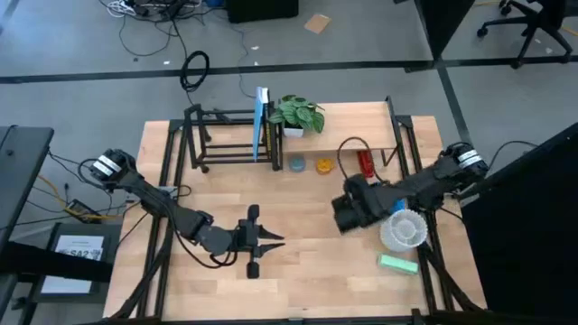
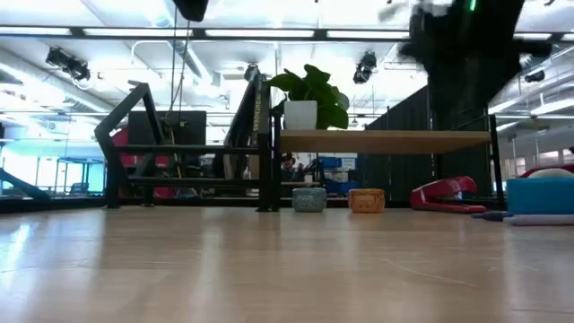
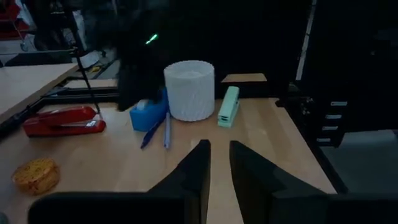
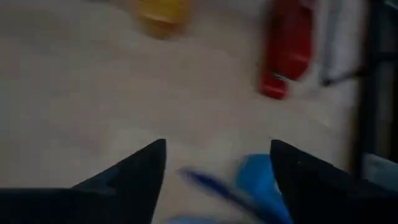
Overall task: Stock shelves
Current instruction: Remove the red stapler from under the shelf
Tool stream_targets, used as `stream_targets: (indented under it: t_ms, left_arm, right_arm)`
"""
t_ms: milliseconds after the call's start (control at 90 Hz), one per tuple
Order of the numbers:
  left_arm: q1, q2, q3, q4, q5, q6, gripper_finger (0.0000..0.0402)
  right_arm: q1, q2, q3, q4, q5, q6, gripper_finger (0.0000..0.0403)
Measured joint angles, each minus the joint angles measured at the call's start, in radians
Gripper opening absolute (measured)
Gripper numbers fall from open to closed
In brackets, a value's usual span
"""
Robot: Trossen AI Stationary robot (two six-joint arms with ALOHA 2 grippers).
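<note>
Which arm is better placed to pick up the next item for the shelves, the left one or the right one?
Probably the right. The right gripper is open, beside the blue tape dispenser and pens. The left gripper rests at mid-table, its fingers nearly together, with nothing near it.

Bare bench (image 1: pixel 307 271) lies open across the near middle. At the right edge a white basket (image 1: pixel 403 229), a green stapler (image 1: pixel 397 263) and a blue tape holder (image 3: pixel 148 113) crowd together. The red stapler (image 1: pixel 365 162) and two small pots (image 1: pixel 310 165) block the gap under the plank shelf (image 1: pixel 361 117).
</note>
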Motion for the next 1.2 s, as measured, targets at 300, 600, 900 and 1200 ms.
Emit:
stream_targets:
  t_ms: [300, 600, 900, 1200]
  left_arm:
    - [0.0, 0.0, 0.0, 0.001, 0.005, 0.0, 0.0041]
    - [0.0, 0.0, 0.0, 0.004, 0.006, 0.0, 0.0041]
    - [0.0, 0.0, 0.0, 0.003, 0.006, -0.001, 0.0041]
    - [0.0, 0.0, 0.0, 0.003, 0.005, -0.001, 0.0041]
  right_arm:
    - [-0.276, -0.032, -0.225, 0.184, -0.089, -0.191, 0.0335]
    - [-0.52, -0.036, -0.268, 0.313, -0.092, -0.414, 0.0305]
    - [-0.612, -0.036, -0.347, 0.48, -0.1, -0.485, 0.0285]
    - [-0.592, -0.035, -0.375, 0.494, -0.117, -0.498, 0.0218]
